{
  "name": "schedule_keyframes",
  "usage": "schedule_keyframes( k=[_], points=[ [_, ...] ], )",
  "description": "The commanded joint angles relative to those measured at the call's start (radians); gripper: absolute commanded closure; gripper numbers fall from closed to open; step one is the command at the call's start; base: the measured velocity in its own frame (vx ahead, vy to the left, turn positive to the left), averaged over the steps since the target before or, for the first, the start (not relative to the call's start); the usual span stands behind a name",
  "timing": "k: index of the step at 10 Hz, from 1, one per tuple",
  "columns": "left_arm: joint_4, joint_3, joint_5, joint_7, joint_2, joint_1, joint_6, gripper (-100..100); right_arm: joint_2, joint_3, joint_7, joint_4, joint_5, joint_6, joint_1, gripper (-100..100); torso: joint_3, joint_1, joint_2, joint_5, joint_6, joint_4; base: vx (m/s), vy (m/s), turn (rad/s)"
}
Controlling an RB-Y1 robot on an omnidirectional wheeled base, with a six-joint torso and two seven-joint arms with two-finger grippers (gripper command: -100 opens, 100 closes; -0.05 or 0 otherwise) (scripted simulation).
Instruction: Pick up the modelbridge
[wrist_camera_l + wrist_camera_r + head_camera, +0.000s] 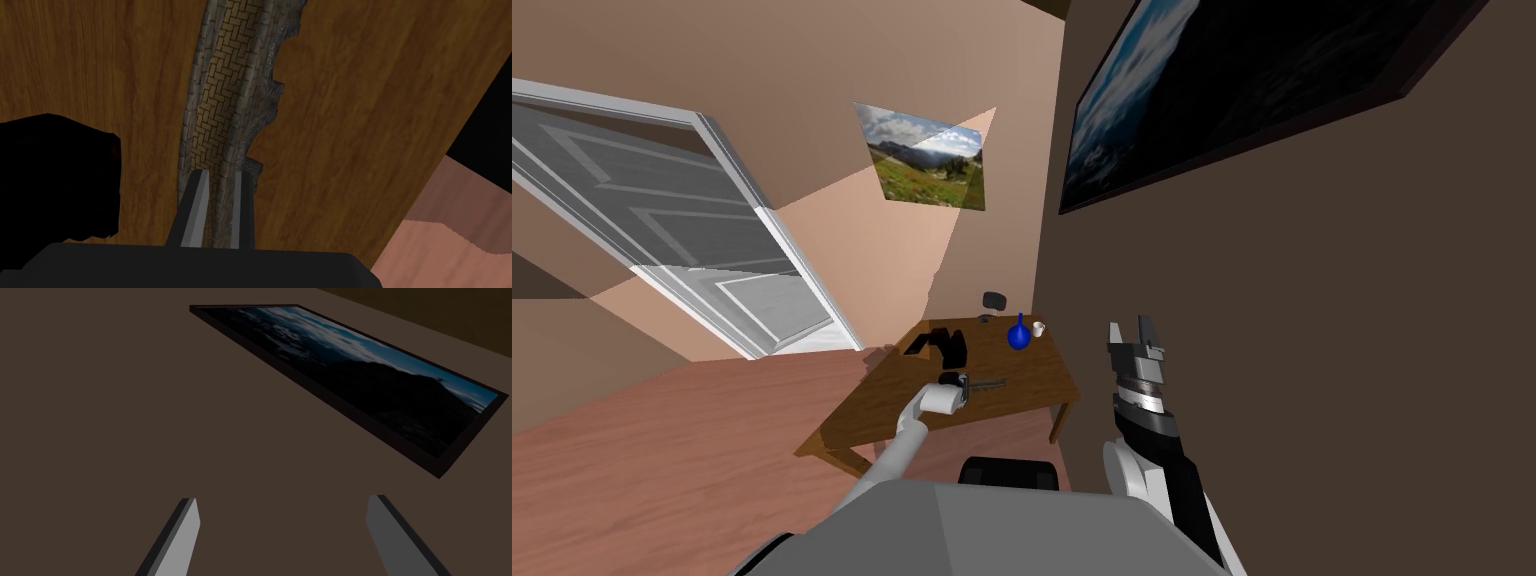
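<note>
One broad wooden desk (1017,400) carried everything, set beside the dark wall (1312,350). Next in size, the model bridge (225,100) lay long and narrow on the wood by the desk's near edge, roughly midway along it, running toward the right edge. And the left gripper (220,176) was right on it: its fingers (196,210) were clenched on the bridge's near end, one down each side of the brick-patterned deck, grasping it. Whether the bridge had left the wood, I could not tell.

Going by its look, with grey stone walls and notched arches along one flank, it would be stiff and would not give under the fingers. But it was long. Held at one end it might droop or twist about the grip, so a slow, level lift seemed wise, and a hold nearer the middle would balance better. The thin arch edges looked likeliest to chip, so the solid side walls were the place to squeeze.

A black boxy thing (944,347) sat toward the far left corner; what it held, if anything, was too dark to say. By the far right corner stood a blue vase (1019,334) and, just beside it, a small white mug (1038,328); what was in either I could not tell. Off the desk, the right gripper (1131,326) hung raised by the wall, fingers spread and released.
</note>
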Motion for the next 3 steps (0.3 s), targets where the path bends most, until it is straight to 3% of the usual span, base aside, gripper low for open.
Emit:
schedule_keyframes(
  k=[1, 2, 3],
  points=[
    [-0.028, -0.004, 0.001, 0.01, 0.006, 0.001, 0.029, 100, 0.0, 0.0, 0.0, 0.0, 0.0, 0.0, 0.0, 0, 0.0, 0.0, 0.0, 0.0, 0.0, 0.0, -0.057, 0.0, -0.001],
    [-0.019, -0.003, 0.001, 0.006, 0.004, 0.002, 0.018, 100, 0.0, 0.0, 0.0, 0.0, 0.0, 0.0, 0.0, 0, 0.001, 0.0, 0.001, 0.0, 0.0, 0.0, -0.024, -0.001, 0.0],
    [-0.021, -0.003, 0.001, 0.007, 0.004, 0.002, 0.022, 0, 0.0, 0.0, 0.0, 0.0, 0.0, 0.0, 0.0, 0, 0.0, 0.0, -0.001, 0.0, 0.0, 0.0, -0.005, 0.0, 0.0]
  ],
)
